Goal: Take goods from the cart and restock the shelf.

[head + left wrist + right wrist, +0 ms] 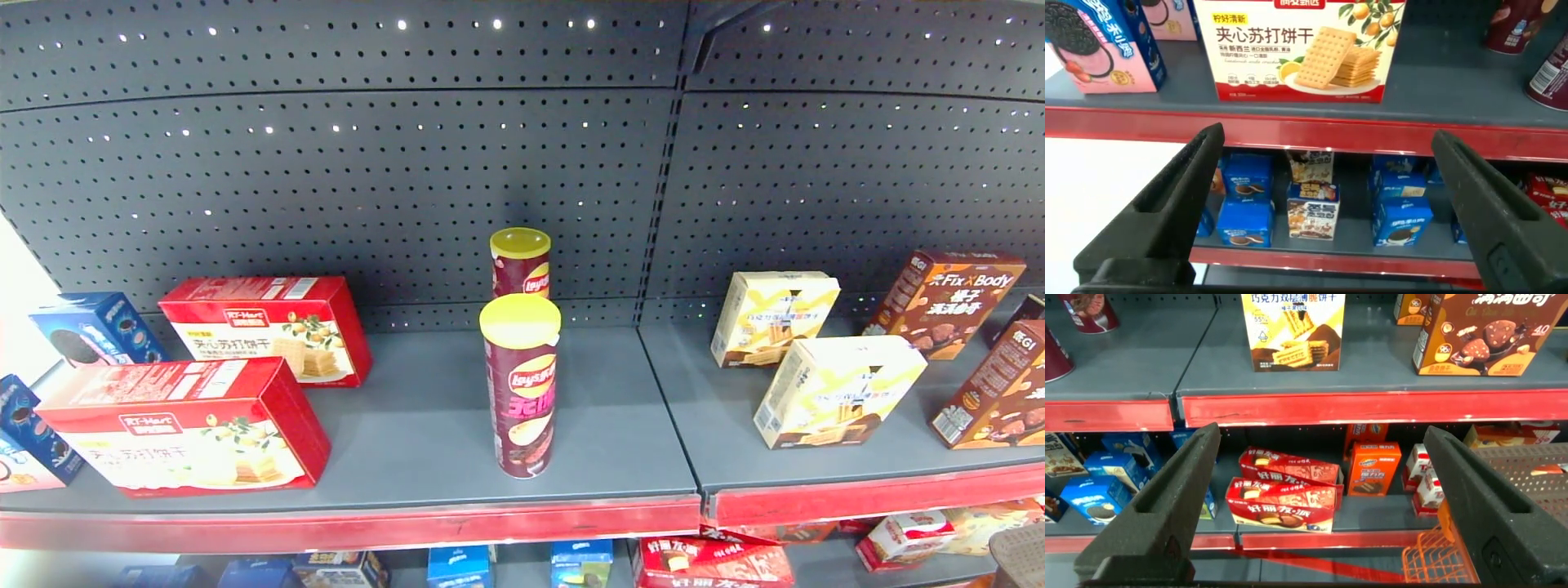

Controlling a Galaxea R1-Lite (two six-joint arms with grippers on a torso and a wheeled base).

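Two maroon chip cans with yellow lids stand on the grey shelf (424,441): the front can (522,384) near the red edge, the back can (520,263) by the pegboard. My left gripper (1328,139) is open and holds nothing; it sits in front of the shelf's red edge, below a red cracker box (1298,49). My right gripper (1323,434) is also open with nothing in it, facing the red edge under a yellow-white wafer box (1293,331). A corner of the orange wire cart (1443,557) lies low beside the right gripper.
Red cracker boxes (188,425) and blue cookie boxes (98,327) fill the shelf's left. Wafer boxes (837,392) and brown boxes (947,302) fill its right. The lower shelf holds blue boxes (1245,220) and red boxes (1286,494). Bare shelf lies either side of the cans.
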